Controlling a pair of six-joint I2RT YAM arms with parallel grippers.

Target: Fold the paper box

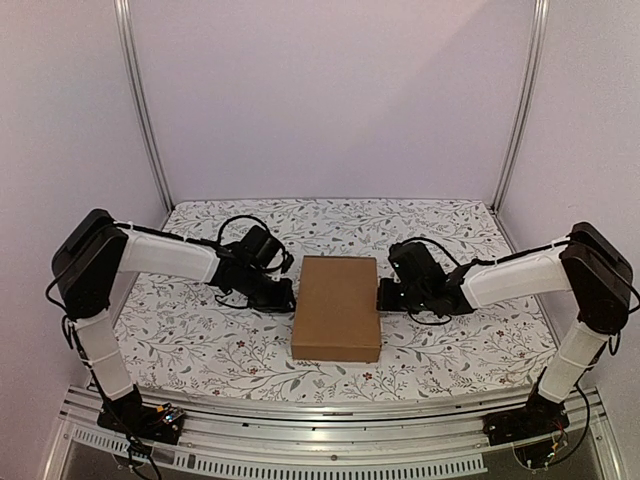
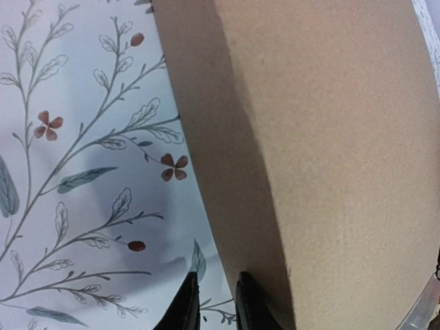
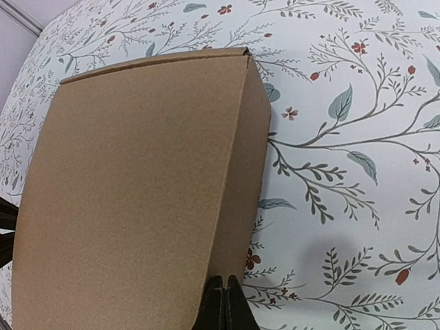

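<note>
Top external shows you the paper box (image 1: 337, 307) whole. Wrist views add: left claw (image 2: 216, 292) slightly parted, right claw (image 3: 223, 295) closed.

The paper box (image 2: 330, 172) filled the right side, its shaded side wall meeting the flowered tablecloth (image 2: 82, 172). The left gripper (image 2: 216, 309) sat just beside the box's base, tips narrowly apart, nothing between them

No text, label, brand, number or sign can be read on the plain brown corrugated cardboard box (image 1: 337, 305) or the white floral-printed tablecloth (image 1: 200, 340).
</note>
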